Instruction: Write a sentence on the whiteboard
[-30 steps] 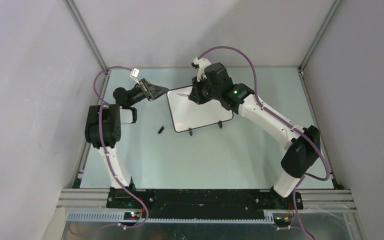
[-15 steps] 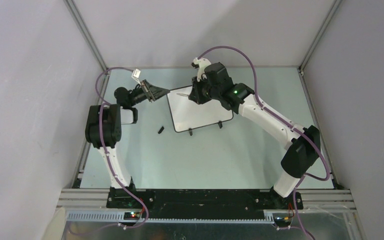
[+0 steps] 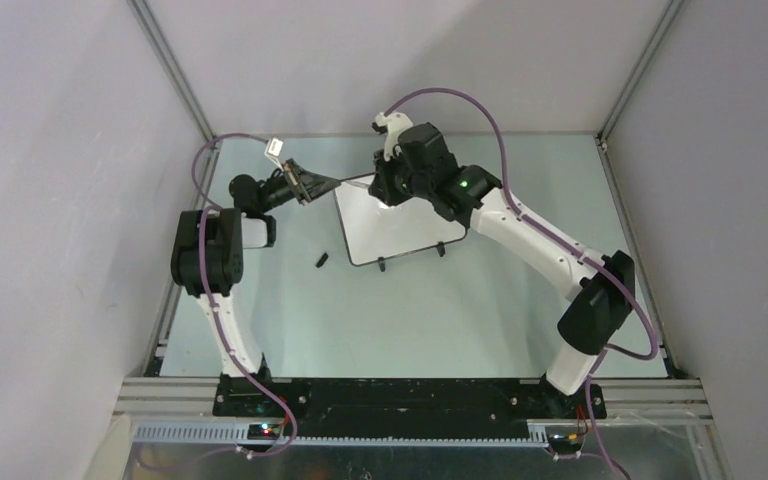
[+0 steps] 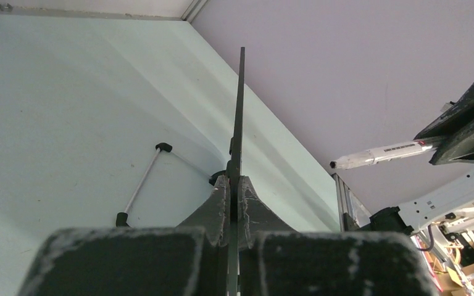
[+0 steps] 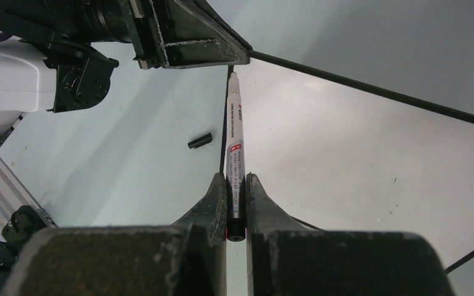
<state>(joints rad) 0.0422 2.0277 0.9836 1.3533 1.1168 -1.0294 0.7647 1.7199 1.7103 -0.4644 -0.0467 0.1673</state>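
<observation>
The whiteboard (image 3: 405,232) stands tilted on its two small black feet at the table's middle back. My left gripper (image 3: 334,183) is shut on the board's far left edge, which the left wrist view shows edge-on as a thin black frame (image 4: 239,105) between the fingers. My right gripper (image 3: 382,190) is shut on a white marker pen (image 5: 235,148), whose tip points at the board's far left corner, close to the left fingers (image 5: 191,37). I cannot tell whether the tip touches the white face (image 5: 358,160). No sentence shows on it.
The marker's black cap (image 3: 321,260) lies on the pale green table just left of the board. Grey walls and aluminium frame rails (image 3: 175,70) close in the back and both sides. The right arm reaches over the board's far right part.
My left gripper has shut on the board's edge. The right gripper has shifted left and back with the marker, toward the left gripper.
</observation>
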